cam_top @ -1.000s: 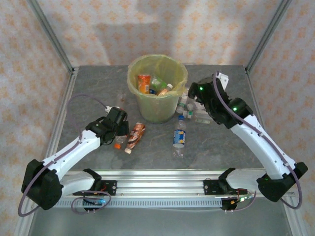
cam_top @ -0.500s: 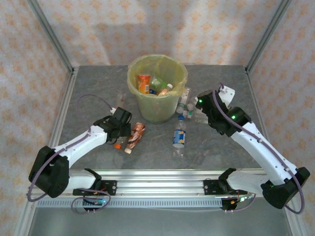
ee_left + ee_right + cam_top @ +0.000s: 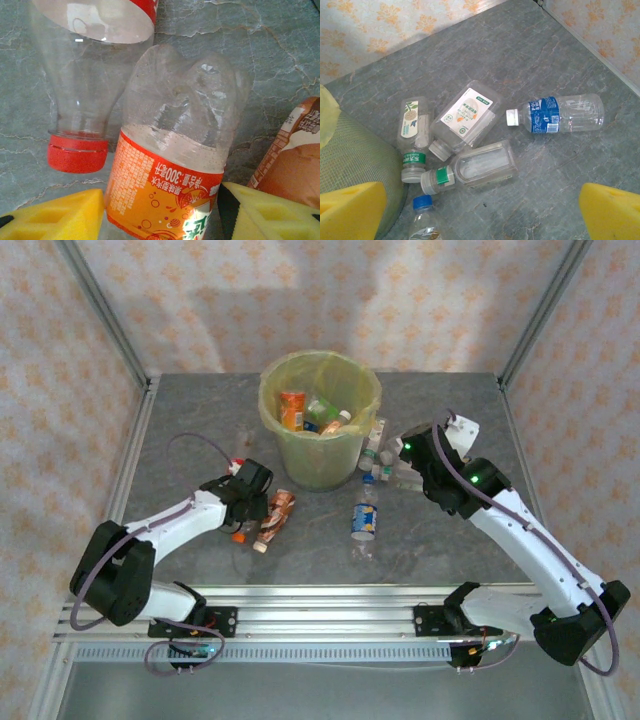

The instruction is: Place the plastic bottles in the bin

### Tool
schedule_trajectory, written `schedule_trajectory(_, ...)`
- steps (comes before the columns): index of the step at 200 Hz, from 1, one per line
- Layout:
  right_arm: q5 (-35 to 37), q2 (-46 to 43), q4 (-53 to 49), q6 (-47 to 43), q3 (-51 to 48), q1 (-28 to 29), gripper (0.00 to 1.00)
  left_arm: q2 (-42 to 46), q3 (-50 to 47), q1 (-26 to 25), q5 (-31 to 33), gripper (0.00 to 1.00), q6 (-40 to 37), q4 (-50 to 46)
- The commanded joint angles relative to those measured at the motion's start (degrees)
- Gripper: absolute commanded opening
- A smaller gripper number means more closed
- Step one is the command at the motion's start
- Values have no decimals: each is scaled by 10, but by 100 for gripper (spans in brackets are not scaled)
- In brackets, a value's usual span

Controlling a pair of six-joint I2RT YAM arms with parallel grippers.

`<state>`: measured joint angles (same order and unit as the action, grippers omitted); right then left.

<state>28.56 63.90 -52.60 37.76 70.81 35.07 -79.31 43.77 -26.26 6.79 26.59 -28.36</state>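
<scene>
— Step in hand?

— Looks like a pick-up on the left side. Has the left hand down at the table, set astride an orange-label bottle lying there. Touches a red-capped bottle on one flank; lies just beside a brown-label bottle on the other.

— How far open?

— Spread to roughly bottle width, with yellow fingers close against the label on both sides. Cannot tell whether pressing yet. Shows no squeeze in the plastic there.

— And the right hand?

— Splayed wide, gripping nothing. Hangs above a cluster of bottles lying on the table just beside the bin. Probably lining up a choice.

— Whereabouts of that bin from above?

— Mid-table, toward the back, between both arms. Holds a few bottles already. Leaves more out than in, including a lone blue-label bottle in front.

— Next move?

— Calls for closing on the orange label, lifting straight up clear of both neighbours, then carrying over the rim before letting go. Could drag the red-capped bottle along, pressed so close.
</scene>
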Motion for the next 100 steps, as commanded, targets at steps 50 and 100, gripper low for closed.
schedule_trajectory(50,16,-4,4,6,-7,-3,99,-22,17,-15,4,63,25,18)
schedule_trajectory(100,15,-4,4,6,-8,-4,99,-45,30,-19,18,63,28,22)
